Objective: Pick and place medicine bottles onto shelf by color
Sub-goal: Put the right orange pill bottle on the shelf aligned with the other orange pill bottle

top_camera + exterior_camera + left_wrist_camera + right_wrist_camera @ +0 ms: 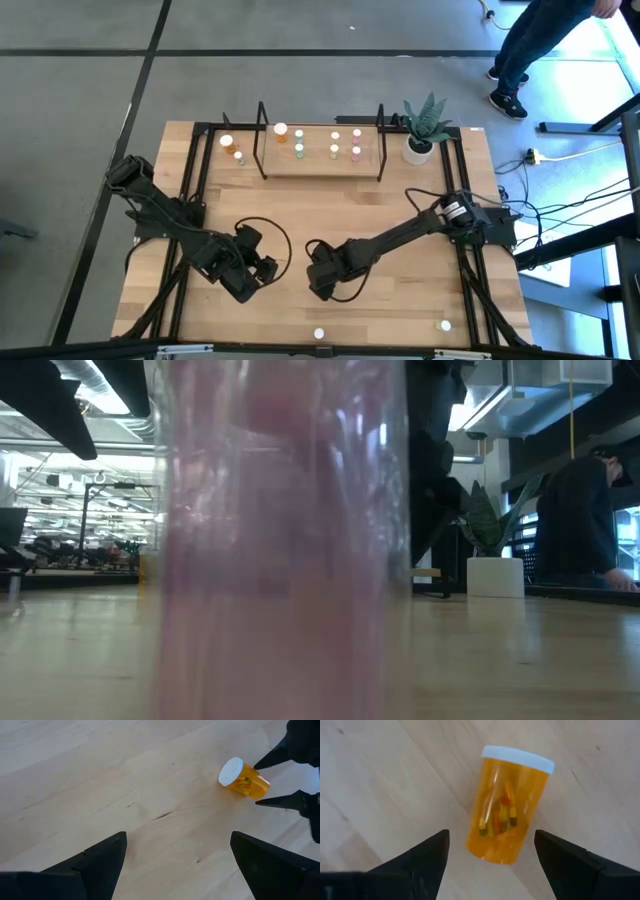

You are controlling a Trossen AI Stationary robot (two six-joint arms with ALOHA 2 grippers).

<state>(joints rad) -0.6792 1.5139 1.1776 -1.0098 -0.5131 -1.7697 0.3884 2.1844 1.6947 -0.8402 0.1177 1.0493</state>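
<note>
Pale wood table; open right gripper straddles toppled translucent orange bottle.

Both arms reach low toward the table's middle; the left gripper and the right gripper face each other, near but apart, each with fingers spread wide

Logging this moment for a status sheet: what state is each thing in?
Orange bottle: lying on its side on the table, capped, pills inside, not gripped.
Right end effector: open, fingers either side of the orange bottle.
Left end effector: open, empty, facing the orange bottle.
Shelf: upright, bottles standing on its board.
Pink bottle: standing close against the low camera.
</note>
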